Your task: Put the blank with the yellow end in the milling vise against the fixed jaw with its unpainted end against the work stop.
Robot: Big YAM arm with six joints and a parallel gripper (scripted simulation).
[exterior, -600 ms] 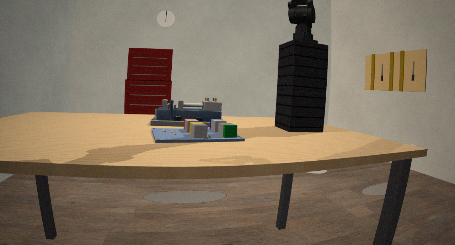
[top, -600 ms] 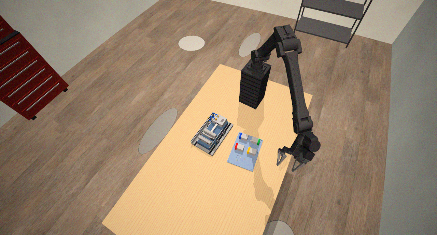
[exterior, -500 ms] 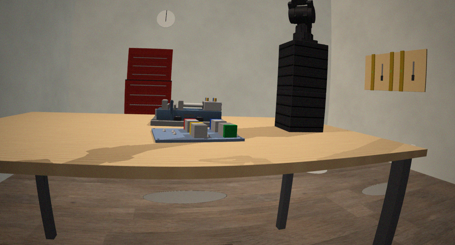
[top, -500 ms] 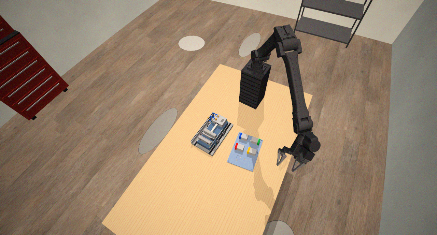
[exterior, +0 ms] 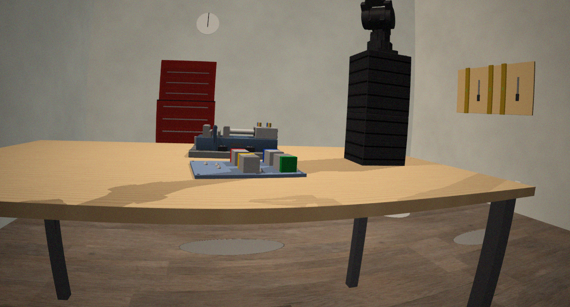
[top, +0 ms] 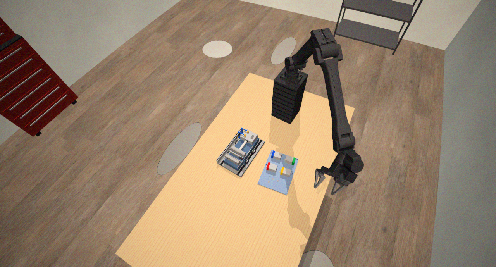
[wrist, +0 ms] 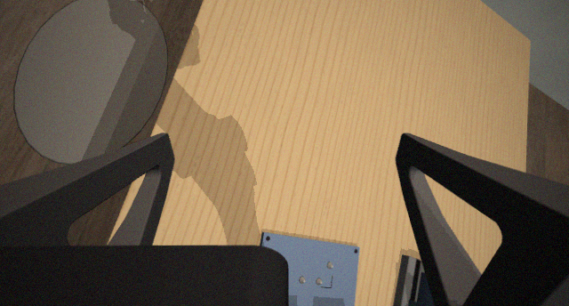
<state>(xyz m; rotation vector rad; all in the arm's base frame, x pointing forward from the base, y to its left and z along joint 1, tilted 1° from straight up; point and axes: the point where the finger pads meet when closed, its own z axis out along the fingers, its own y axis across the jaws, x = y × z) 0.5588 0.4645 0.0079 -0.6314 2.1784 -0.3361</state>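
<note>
Where visible, seemingly unlettered plate, blanks

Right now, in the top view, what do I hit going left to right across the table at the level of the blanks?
Milling vise → blue plate carrying the red-ended blank, then the yellow-ended blank → the open gripper, holding nothing, by the table's right edge.

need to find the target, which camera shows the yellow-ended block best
The top view: the yellow-ended block sits unobstructed on the blue plate, yellow end visible. The exterior view shows it side-on, beside the other blocks. The wrist view shows only a plate corner, no blocks.
</note>
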